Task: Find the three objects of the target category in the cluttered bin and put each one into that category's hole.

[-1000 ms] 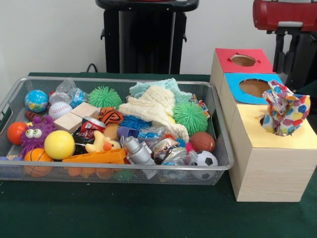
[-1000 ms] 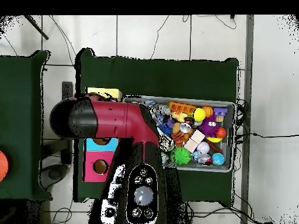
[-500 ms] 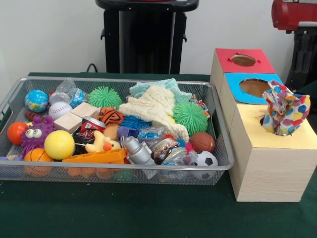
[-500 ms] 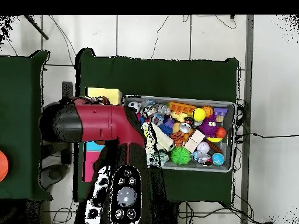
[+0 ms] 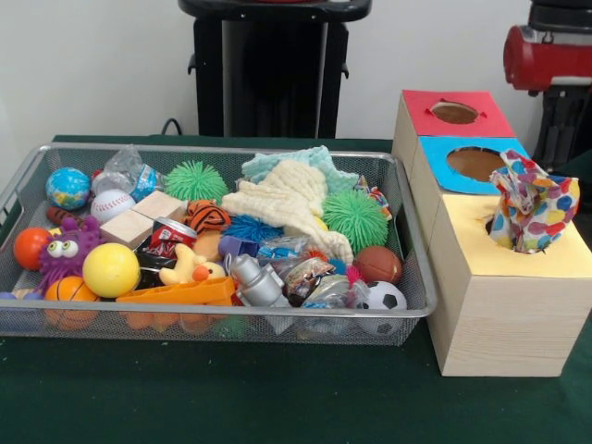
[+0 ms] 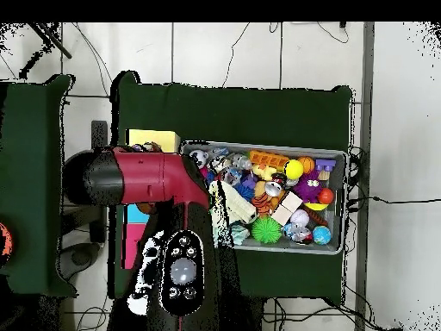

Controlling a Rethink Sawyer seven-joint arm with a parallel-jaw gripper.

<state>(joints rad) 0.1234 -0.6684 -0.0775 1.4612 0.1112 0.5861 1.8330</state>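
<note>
The hand itself could not be made out in either view: from the front only a red arm segment [image 5: 546, 57] showed at the upper right edge, and from above the red and black arm [image 6: 142, 177] covered the boxes, so whether the hand was apart or together I could not tell. Three pale wooden boxes stood in a row beside the bin [image 5: 418, 277] on the green tabletop [image 5: 277, 398]: a red-topped box [image 5: 416, 106], a blue-topped box [image 5: 435, 157] and a yellow-topped box [image 5: 504, 314]. One patterned piece [image 5: 534, 211], floppy cloth with red, blue, yellow and white spots, stood bunched in the hole [image 5: 495, 227] of the yellow top, most of it above the rim and the hole largely hidden under it. A second scrap of like pattern [image 5: 375, 196] showed at the bin's far right, mostly buried behind a spiky green ball [image 5: 355, 218]; a third I could not find. A second spiky green ball [image 5: 195, 180] lay farther left. A cream knitted cloth [image 5: 287, 199] covered part of the heap.
</note>
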